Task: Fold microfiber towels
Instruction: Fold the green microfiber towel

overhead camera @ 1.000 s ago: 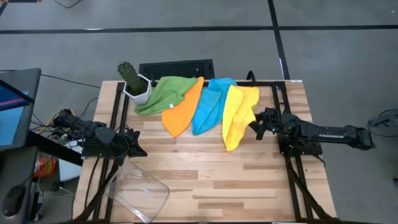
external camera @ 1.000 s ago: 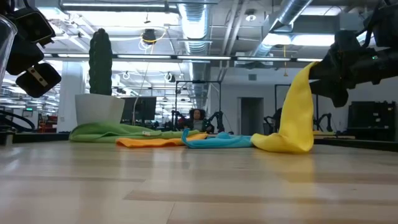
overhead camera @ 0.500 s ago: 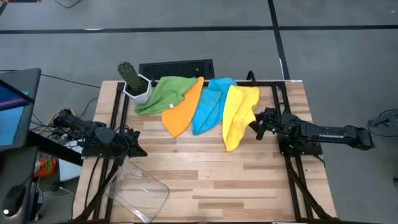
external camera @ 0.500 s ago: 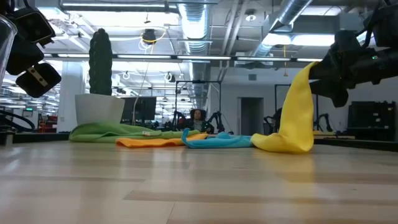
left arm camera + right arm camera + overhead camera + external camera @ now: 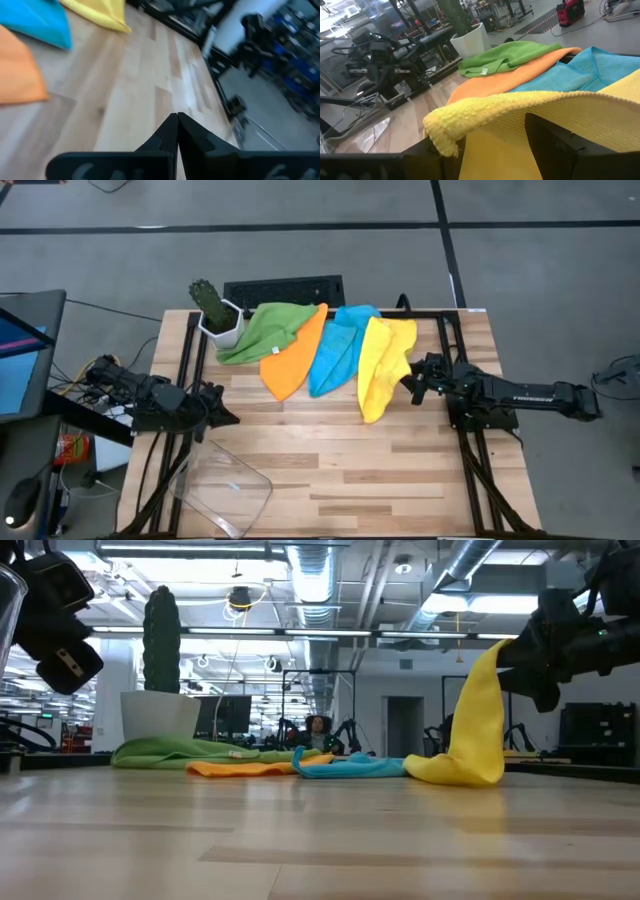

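Table (image 5: 330,470): light wood-plank top with black rails, seen from above. Along its far edge, four microfiber towels lie fanned and overlapping. Green towel (image 5: 265,330) at about 11 o'clock from the table centre, spread flat, one end beside the white pot of a cactus (image 5: 213,308). Orange towel (image 5: 293,358) next, at roughly 12 o'clock, partly over the green one, its tip pointing toward the table middle. Light blue towel (image 5: 338,350) just past 12 o'clock, touching the orange towel on one side and tucked under the yellow on the other. Yellow towel (image 5: 385,365) at about 1 o'clock; the low view shows one edge raised off the table and hanging in a drape, the rest bunched on the wood. Right gripper (image 5: 411,383): at 3 o'clock of the table, jaws part open under the lifted edge of the yellow towel, whose folded hem lies across both fingers in the right wrist view. Left gripper (image 5: 228,418): at 9 o'clock, above bare wood, well apart from all towels, jaws closed together on nothing. Clear plastic container (image 5: 222,485): at 7 o'clock, near the front-left corner. Black keyboard (image 5: 284,288): behind the towels, beyond the far edge.
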